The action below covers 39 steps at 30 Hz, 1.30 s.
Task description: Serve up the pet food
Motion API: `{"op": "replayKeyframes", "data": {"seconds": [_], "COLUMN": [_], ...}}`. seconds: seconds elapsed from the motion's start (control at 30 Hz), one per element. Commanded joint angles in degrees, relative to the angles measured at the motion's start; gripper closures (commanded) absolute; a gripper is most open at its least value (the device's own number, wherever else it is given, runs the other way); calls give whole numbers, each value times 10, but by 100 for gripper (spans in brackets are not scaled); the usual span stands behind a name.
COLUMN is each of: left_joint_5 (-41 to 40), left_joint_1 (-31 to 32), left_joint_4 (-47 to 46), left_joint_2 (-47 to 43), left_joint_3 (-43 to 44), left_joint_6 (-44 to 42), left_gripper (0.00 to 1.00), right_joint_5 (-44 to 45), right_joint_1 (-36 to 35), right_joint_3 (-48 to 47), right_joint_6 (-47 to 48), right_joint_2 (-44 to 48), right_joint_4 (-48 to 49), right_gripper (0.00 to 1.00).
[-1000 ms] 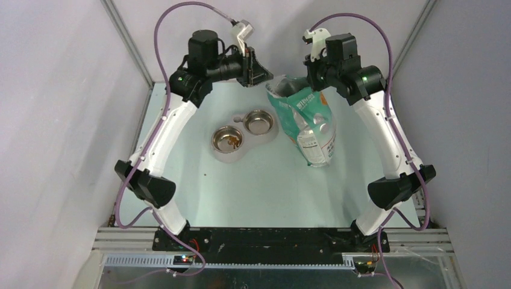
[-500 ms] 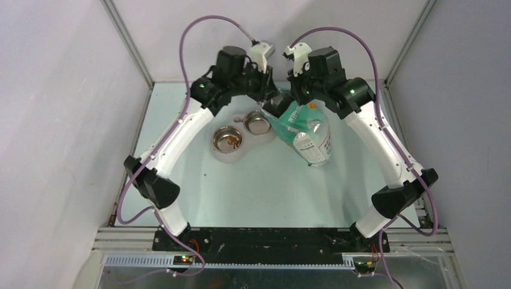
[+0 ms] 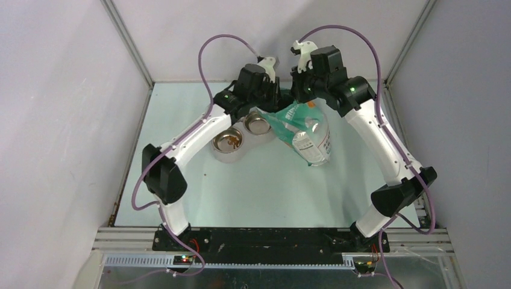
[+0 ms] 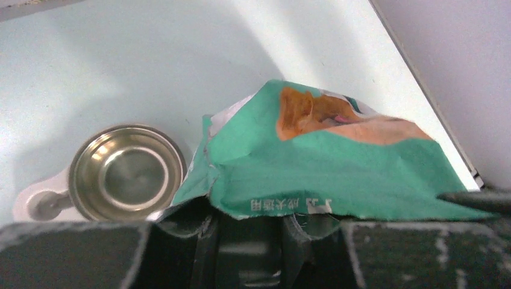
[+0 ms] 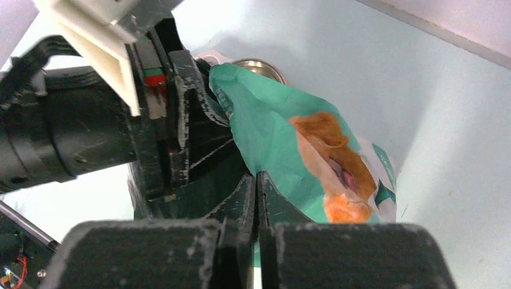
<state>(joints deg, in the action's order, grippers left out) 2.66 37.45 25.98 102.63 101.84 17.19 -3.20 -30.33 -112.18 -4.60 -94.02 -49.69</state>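
A little pet food (image 3: 231, 142) lies in the near steel bowl (image 3: 227, 141). The far steel bowl (image 3: 258, 124) (image 4: 126, 174) is empty. The teal-green and white bag (image 3: 308, 135) (image 4: 337, 162) (image 5: 283, 132) leans with its torn top toward the bowls. My right gripper (image 3: 296, 101) (image 5: 257, 183) is shut on the bag's top edge. My left gripper (image 3: 272, 110) (image 4: 250, 223) is at the bag's mouth from the left. Its jaws stand apart, with the bag's torn edge lying across its fingertips (image 4: 202, 220). I cannot see any pet food inside the bag.
Both bowls sit in a white double stand (image 3: 238, 158) (image 4: 30, 201) at the middle of the pale table. The cell's side walls and frame rails (image 3: 129, 45) close in the back corners. My two wrists crowd together above the bag.
My left arm has come down to the bag's mouth. The right gripper has pulled the bag's top left, toward the bowls.
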Motion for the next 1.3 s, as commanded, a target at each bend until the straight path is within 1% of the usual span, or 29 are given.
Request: {"op": "replayKeyframes", "data": {"seconds": [0.0, 0.2, 0.3, 0.47, 0.5, 0.6, 0.63, 0.67, 0.7, 0.73, 0.77, 0.8, 0.83, 0.97, 1.07, 1.17, 1.27], "left_joint_5": [-68, -89, -82, -42, -9, 62, 101, 124, 166, 182, 211, 224, 247, 276, 289, 293, 278], "left_joint_1": [16, 44, 56, 74, 75, 76, 72, 70, 64, 60, 54, 47, 44, 18, -13, -40, -64], "left_joint_4": [-71, -101, -101, -55, -57, -91, -100, -127, -164, -188, -230, -243, -282, -325, -328, -321, -273], "left_joint_2": [42, 62, 62, 89, 95, 107, 112, 114, 114, 113, 109, 107, 102, 75, 48, 21, -14], "left_joint_3": [-19, -68, -92, -104, -110, -135, -139, -151, -169, -180, -198, -204, -216, -233, -235, -228, -211], "left_joint_6": [8, -33, -48, -54, -48, 0, 16, 49, 71, 112, 131, 162, 175, 223, 256, 278, 262], "left_gripper": [100, 100, 100, 100, 100, 100, 100, 100, 100, 100, 100, 100, 100, 100, 100, 100, 100], "right_joint_5": [-3, 18, 15, 9, 9, 3, 2, 2, 3, 5, 5, 6, 6, 15, 24, 32, 40], "right_joint_1": [7, 12, 14, 14, 15, 17, 17, 17, 17, 17, 17, 18, 19, 28, 36, 49, 61], "right_joint_3": [26, 98, 122, 158, 166, 179, 183, 185, 186, 186, 185, 185, 182, 166, 168, 174, 179], "right_joint_6": [-30, -30, -33, -35, -37, -42, -43, -43, -41, -38, -36, -30, -26, 7, 29, 38, 44], "right_joint_2": [-1, 7, 5, 11, 13, 18, 21, 22, 25, 27, 30, 32, 37, 51, 67, 80, 94], "right_joint_4": [5, 26, 37, 49, 52, 54, 53, 51, 50, 47, 45, 42, 41, 35, 30, 24, 22], "right_gripper": [100, 100, 100, 100, 100, 100, 100, 100, 100, 100, 100, 100, 100, 100, 100, 100, 100]}}
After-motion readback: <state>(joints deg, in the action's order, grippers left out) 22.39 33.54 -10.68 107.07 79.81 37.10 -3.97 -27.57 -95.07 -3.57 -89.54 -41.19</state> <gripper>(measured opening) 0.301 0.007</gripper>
